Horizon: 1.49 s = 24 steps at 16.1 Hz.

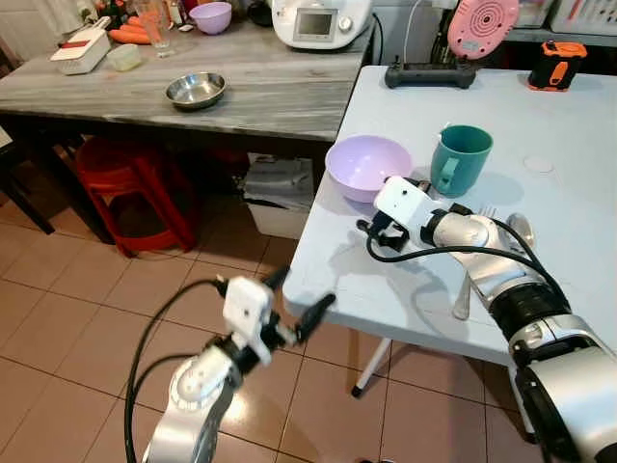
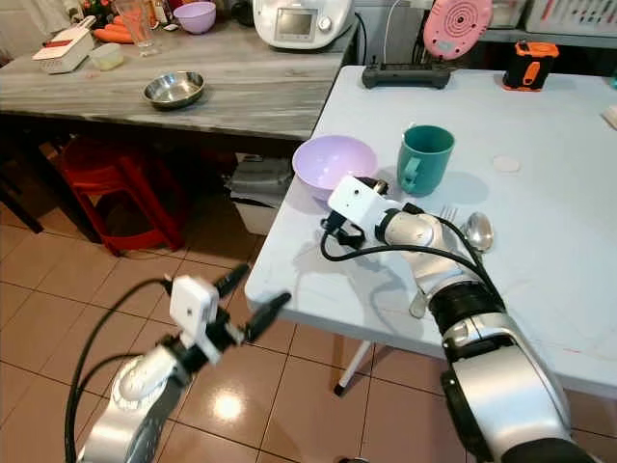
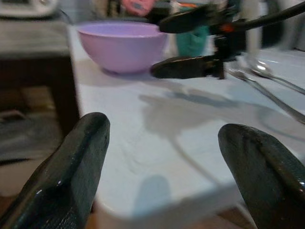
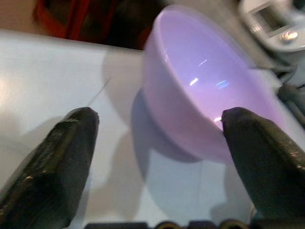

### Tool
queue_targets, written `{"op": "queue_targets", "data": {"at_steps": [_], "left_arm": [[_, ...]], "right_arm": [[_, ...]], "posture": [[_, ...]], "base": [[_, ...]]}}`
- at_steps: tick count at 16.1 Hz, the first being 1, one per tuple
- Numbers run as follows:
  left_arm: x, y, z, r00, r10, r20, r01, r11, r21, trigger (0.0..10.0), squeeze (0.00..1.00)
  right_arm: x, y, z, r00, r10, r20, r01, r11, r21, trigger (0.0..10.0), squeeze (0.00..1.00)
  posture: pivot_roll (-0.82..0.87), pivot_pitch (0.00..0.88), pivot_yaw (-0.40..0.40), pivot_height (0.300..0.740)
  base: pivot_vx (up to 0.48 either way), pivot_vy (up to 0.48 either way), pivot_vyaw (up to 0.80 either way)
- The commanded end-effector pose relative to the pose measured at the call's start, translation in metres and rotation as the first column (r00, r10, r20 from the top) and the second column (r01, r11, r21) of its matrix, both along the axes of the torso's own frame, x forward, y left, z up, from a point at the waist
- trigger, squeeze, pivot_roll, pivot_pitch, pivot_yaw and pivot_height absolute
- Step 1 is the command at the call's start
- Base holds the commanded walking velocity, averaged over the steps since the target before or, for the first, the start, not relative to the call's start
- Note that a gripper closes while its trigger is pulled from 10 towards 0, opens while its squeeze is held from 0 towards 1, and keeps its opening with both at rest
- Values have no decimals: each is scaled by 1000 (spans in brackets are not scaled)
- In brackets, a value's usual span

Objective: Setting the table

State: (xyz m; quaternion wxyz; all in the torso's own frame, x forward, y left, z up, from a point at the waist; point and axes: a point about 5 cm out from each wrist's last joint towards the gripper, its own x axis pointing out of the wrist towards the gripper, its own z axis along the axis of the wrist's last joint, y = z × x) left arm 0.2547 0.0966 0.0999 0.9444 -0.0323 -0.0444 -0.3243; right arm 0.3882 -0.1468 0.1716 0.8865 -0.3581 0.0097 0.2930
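left eye view: i have the right gripper (image 1: 374, 234) spread wide, empty, low over the white table (image 1: 405, 289), the lilac bowl (image 1: 367, 166) just at its 12 o'clock, teal mug (image 1: 460, 159) at 2. left gripper (image 1: 301, 299) open off the table's edge, holding nothing.

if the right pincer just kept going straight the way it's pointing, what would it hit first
Most likely the lilac bowl. The right pincer hovers open over the white table, fingers aimed toward the bowl's near side, with bare tabletop between. Depth is hard to judge, so it could graze the table first if angled down.
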Motion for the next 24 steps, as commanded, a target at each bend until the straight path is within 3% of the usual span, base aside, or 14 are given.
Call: {"op": "queue_targets", "data": {"at_steps": [1,3,5,8,9,11,13,24], "left_arm": [[3,10,0,998,62,2,-62,998,22,10000,0],[14,24,6,979,204,11,-204,979,-6,10000,0],[18,31,7,962,272,14,-272,962,-2,10000,0],[17,28,12,974,227,8,-226,974,-31,10000,0],[19,26,15,977,213,19,-212,977,-34,10000,0],[25,24,20,981,193,28,-191,980,-50,10000,0],[27,22,21,984,175,34,-173,984,-46,10000,0],[21,23,16,983,183,24,-182,982,-46,10000,0]], "right_arm": [[-1,4,10,998,4,56,-9,996,90,10000,0],[-15,-7,14,982,-69,178,23,968,248,10000,0],[-30,-19,13,948,-146,281,53,948,314,10000,0],[-56,-32,11,897,-314,311,146,874,464,10000,0],[-69,-36,0,887,-385,255,203,822,532,10000,0],[-81,-39,-11,884,-411,223,243,810,534,10000,0],[-83,-40,-7,879,-414,238,242,816,525,10000,0],[-80,-26,4,904,-357,235,201,840,503,10000,0]], "posture": [[-6,94,76,740],[-6,87,76,740],[-28,79,96,740],[-51,74,119,740],[-61,74,134,740],[-74,73,148,740],[-79,71,153,740],[-57,60,120,740]], "base": [[0,0,0],[0,0,0],[0,0,0],[0,0,0],[0,0,0],[0,0,-800],[317,0,0],[375,0,0]]}}
